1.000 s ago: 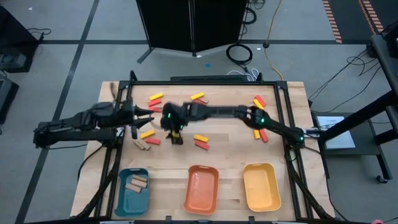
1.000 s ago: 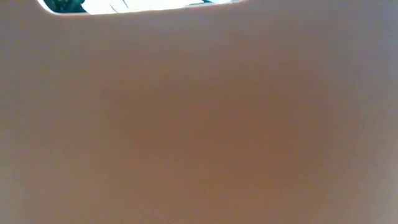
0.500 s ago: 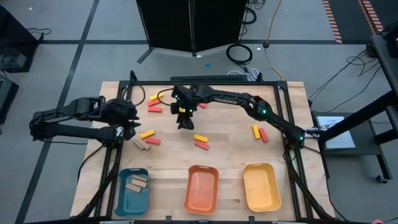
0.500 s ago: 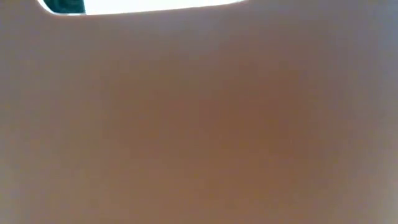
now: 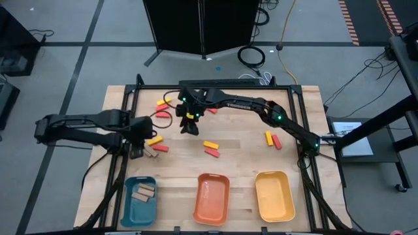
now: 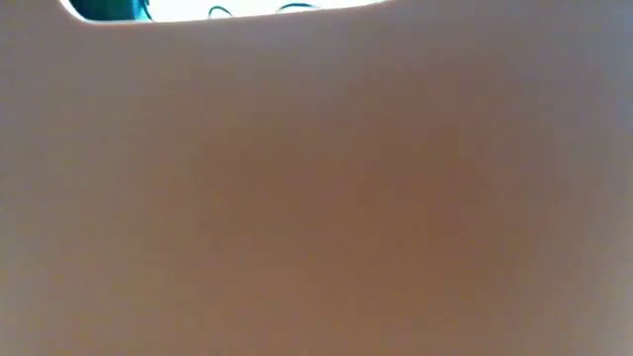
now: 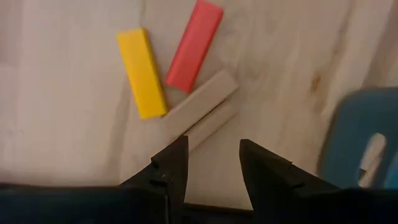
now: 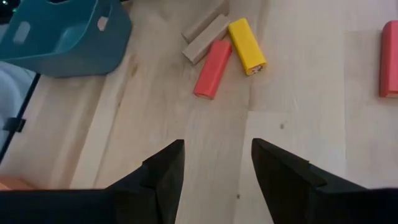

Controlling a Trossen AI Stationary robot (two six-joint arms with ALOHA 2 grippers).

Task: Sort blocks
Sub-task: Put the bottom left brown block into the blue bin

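- The left gripper (image 5: 139,145) hung low over the table's (image 5: 241,163) left side, right by a small cluster of blocks; its fingers (image 7: 171,171) stood apart with nothing between them.
- In the left wrist view, two tan blocks (image 7: 200,107) lay side by side and touching, just ahead of those fingers. A yellow block (image 7: 142,73) and a red block (image 7: 194,45) lay just beyond them, the yellow one's end against the nearer tan bar.
- The right gripper (image 5: 189,124) reached far across to the table's left-centre, over bare wood; its fingers (image 8: 163,174) were spread and empty.
- The right wrist view showed the same cluster ahead: tan pair (image 8: 205,29), red (image 8: 212,68) and yellow (image 8: 247,45), with another red block (image 8: 388,59) off to one side.
- Behind the right gripper, near the table's far edge, lay red blocks (image 5: 162,113) and a yellow one (image 5: 161,102), partly hidden by the arm.
- A yellow block (image 5: 210,145) and a red block (image 5: 212,153) lay close together at mid-table.
- On the right side a yellow block (image 5: 268,137) and a red block (image 5: 277,142) lay beside each other, next to the right arm.
- Three trays stood in a row at the near edge: blue tray (image 5: 128,202) on the left, orange tray (image 5: 211,197) in the middle, yellow tray (image 5: 274,196) on the right.
- The blue tray held tan blocks (image 5: 143,192); I could see no blocks in the other two.
- The low view was blocked by a blurred brown surface.
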